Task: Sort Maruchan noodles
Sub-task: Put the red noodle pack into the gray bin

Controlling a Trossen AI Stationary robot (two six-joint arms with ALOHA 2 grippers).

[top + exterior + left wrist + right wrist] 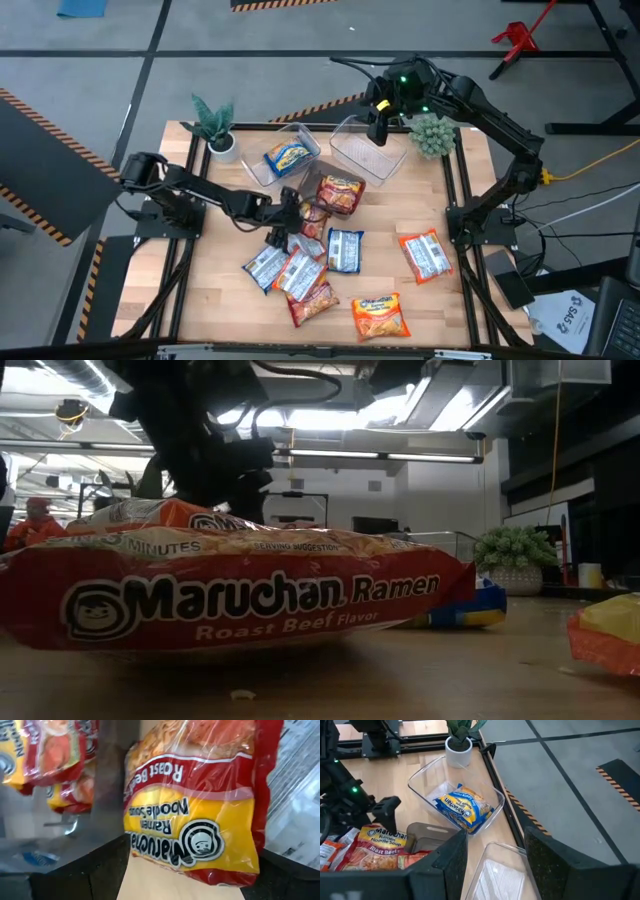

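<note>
Several Maruchan noodles packets lie flat in a loose pile mid-table (310, 265). My left gripper (298, 214) is low over the pile's far end, slanting down and open. A red-and-yellow Roast Beef packet (200, 820) lies between its fingers (95, 870), flat on the wood. I cannot tell whether they touch it. One blue-yellow packet (464, 809) rests in a clear bin (285, 155). My right gripper (495, 855) hangs open and high over a second clear bin (365, 150), nothing between its fingers.
More packets lie apart near the front right (425, 255) and front middle (380, 315). A big red packet (230, 600) fills the low view. Potted plants stand at the far left (215, 125) and far right (432, 133) corners.
</note>
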